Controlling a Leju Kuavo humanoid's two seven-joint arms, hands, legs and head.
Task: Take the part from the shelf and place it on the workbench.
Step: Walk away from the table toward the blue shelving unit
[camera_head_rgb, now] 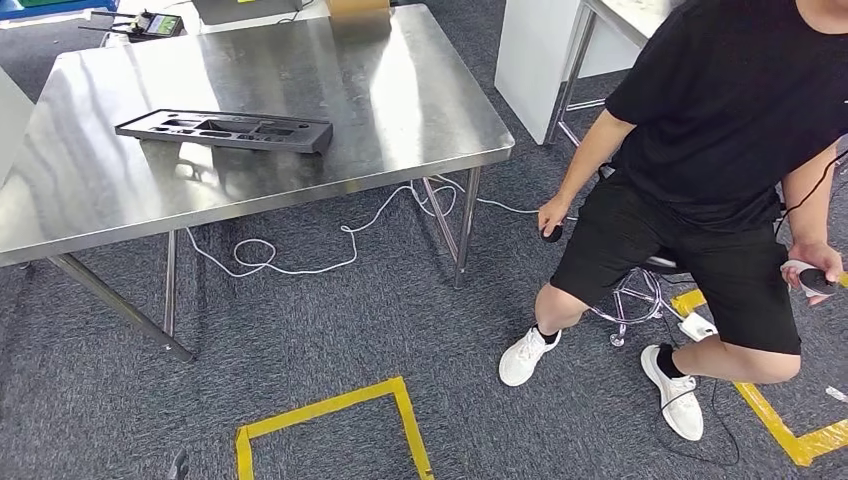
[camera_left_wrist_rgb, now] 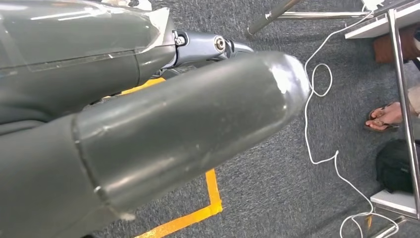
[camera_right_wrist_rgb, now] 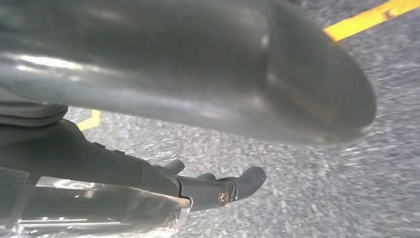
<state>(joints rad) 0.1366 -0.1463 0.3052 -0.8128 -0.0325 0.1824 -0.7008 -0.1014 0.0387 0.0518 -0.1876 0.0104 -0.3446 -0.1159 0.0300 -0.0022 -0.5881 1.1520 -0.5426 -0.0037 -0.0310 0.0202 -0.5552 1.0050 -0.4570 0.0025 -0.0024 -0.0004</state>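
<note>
A black moulded part [camera_head_rgb: 225, 130] with several cut-outs lies flat on the steel workbench [camera_head_rgb: 400, 90], towards its left side. In the left wrist view my left hand [camera_left_wrist_rgb: 173, 129] hangs above the grey carpet, its thick grey thumb in front and its darker fingers [camera_left_wrist_rgb: 213, 44] stretched out behind, with nothing in it. In the right wrist view my right hand [camera_right_wrist_rgb: 188, 84] also hangs over the carpet. Its dark fingers [camera_right_wrist_rgb: 233, 187] are loosely extended and hold nothing.
A person in black [camera_head_rgb: 720, 120] sits on a stool [camera_head_rgb: 640, 290] to the right of the workbench, holding a controller. A white cable [camera_head_rgb: 300, 265] trails on the floor under the bench. Yellow tape [camera_head_rgb: 330, 410] marks a square on the carpet. A white table [camera_head_rgb: 540, 50] stands behind.
</note>
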